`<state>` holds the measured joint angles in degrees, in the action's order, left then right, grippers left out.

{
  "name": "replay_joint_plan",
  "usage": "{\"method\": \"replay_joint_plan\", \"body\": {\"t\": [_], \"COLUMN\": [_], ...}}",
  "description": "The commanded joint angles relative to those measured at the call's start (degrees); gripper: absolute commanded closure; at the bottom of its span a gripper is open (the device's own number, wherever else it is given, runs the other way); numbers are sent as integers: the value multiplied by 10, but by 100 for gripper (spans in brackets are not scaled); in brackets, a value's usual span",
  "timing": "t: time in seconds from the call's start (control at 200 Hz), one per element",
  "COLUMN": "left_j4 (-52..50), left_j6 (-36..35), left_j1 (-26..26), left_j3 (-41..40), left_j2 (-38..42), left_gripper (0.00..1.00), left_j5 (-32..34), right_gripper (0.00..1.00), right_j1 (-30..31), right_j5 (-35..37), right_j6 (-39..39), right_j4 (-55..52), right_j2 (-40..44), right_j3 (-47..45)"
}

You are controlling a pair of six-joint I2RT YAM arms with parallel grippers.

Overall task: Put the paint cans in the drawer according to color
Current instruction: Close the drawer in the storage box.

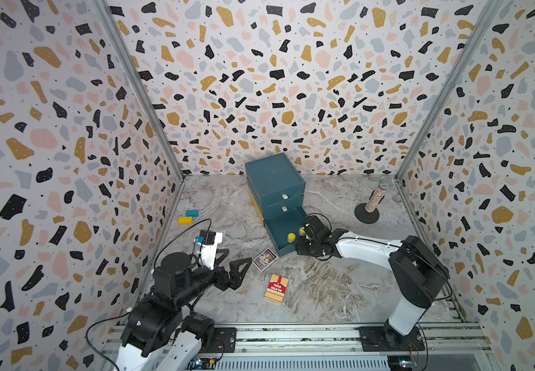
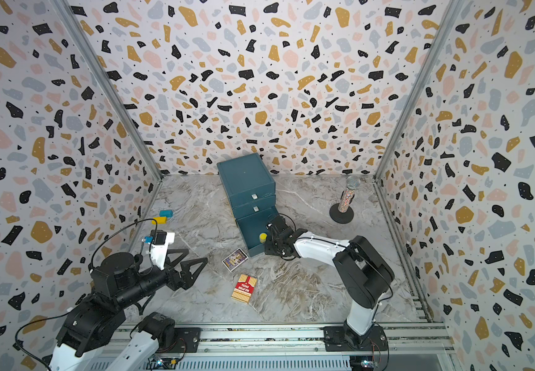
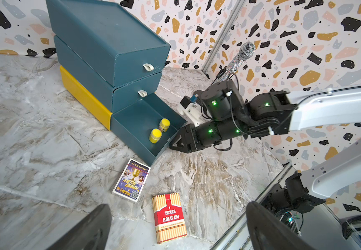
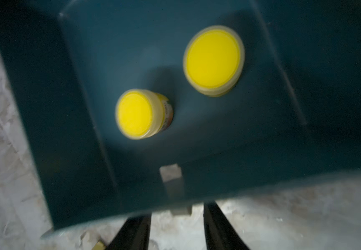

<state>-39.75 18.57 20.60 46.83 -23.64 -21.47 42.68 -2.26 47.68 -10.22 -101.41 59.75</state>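
bottom drawer (image 3: 129, 140) open, two yellow paint cans (image 3: 155, 135) inside, right gripper (image 4: 176, 213) at its front, jaws narrowly apart by the white pull tab (image 4: 170, 175), left gripper (image 1: 239, 256) wide, empty, near left

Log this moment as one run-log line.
bottom drawer: open | yellow paint cans: two inside | right pincer: open, at drawer front | left pincer: open, empty

White-and-black arms (image 1: 365, 247), green LEDs (image 3: 214, 103)
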Motion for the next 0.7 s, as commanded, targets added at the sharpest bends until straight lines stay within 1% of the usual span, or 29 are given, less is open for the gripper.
{"method": "replay_joint_plan", "body": {"t": [0.0,0.16,0.25,0.36,0.536,0.696], "left_j4": [23,23,24,23,23,23], "left_j6": [-9,-10,-9,-10,-10,-10], "left_j1": [-3,-3,-3,-4,-4,-4], "left_j3": [-5,-3,-4,-4,-3,-4], "left_j2": [1,-3,-3,-3,-4,-5], "left_gripper": [0,0,0,0,0,0], "left_j5": [6,4,5,5,5,4], "right_gripper": [56,56,57,57,58,59], "right_j1": [-7,-11,-13,-21,-34,-43], "right_j5": [-1,18,29,20,4,6], "right_j6": [15,7,9,24,58,76], "right_j4": [35,73,135,195,242,294], "right_j2": [5,-7,-16,-44,-104,-121], "right_j3": [28,35,32,45,87,95]}}
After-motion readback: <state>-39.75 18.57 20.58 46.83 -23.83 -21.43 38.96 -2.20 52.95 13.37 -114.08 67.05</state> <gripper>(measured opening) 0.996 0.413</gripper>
